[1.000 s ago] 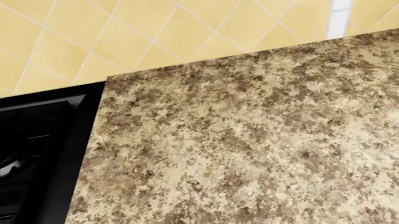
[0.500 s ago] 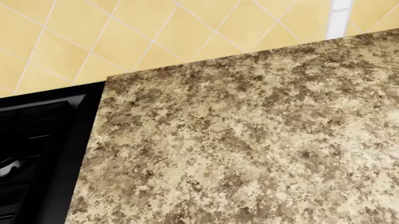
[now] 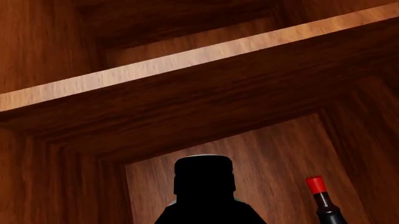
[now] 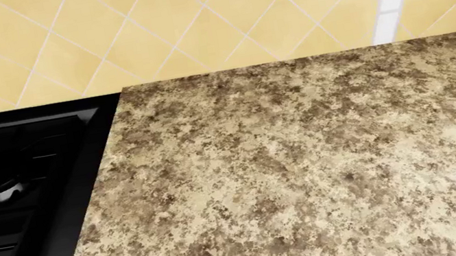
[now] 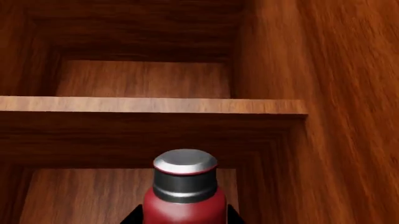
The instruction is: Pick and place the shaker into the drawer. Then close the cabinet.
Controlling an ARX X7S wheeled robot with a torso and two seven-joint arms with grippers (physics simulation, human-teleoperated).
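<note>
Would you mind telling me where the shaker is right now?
The shaker shows low in the right wrist view, close to the camera, with the wooden cabinet interior behind it. It is absent from the head view, which shows the granite top, stove and tiled wall.

No legible text, labels, brands or numbers in any view; the shaker point(image 5: 182, 186) carries no readable marking, nor does the cabinet point(image 5: 149, 105).

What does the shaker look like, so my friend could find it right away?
Find the reddish-brown wooden interior in the right wrist view, with a pale plank edge across it. In front of that edge is the shaker: glossy red body, dark grey collar, rounded silver cap, the only red thing among brown wood.
</note>
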